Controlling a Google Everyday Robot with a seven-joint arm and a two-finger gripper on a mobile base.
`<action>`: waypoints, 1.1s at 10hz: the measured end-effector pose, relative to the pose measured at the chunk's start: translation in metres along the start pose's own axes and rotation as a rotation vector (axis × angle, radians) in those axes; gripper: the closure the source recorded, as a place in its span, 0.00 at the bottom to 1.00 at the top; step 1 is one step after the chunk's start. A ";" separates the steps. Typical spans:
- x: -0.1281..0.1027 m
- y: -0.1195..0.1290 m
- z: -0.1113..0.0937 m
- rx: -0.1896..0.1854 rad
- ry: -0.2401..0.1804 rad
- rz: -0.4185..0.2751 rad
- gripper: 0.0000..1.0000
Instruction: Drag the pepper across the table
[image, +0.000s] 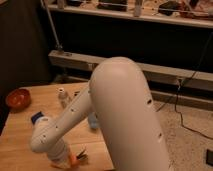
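**So, pepper's pinched down by the front edge**

The gripper (66, 161) sits low at the near edge of the table (20, 142). Its jaws are closed, and it looks clamped on the pepper (74, 159). The orange body pokes out just beside it, dark stem pointing right. Being that low makes sense to me: a drag wants the pepper sliding on the wood, not lifted. The big white arm (125, 115) hides plenty. The red bowl (18, 98) and blue piece (37, 119) sit well apart, probably clear of the path.
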 end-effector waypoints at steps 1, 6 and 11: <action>0.004 0.006 -0.004 -0.011 -0.006 0.005 0.54; 0.023 0.028 0.004 -0.068 0.021 0.028 0.54; 0.032 0.032 0.001 -0.093 0.036 0.027 0.54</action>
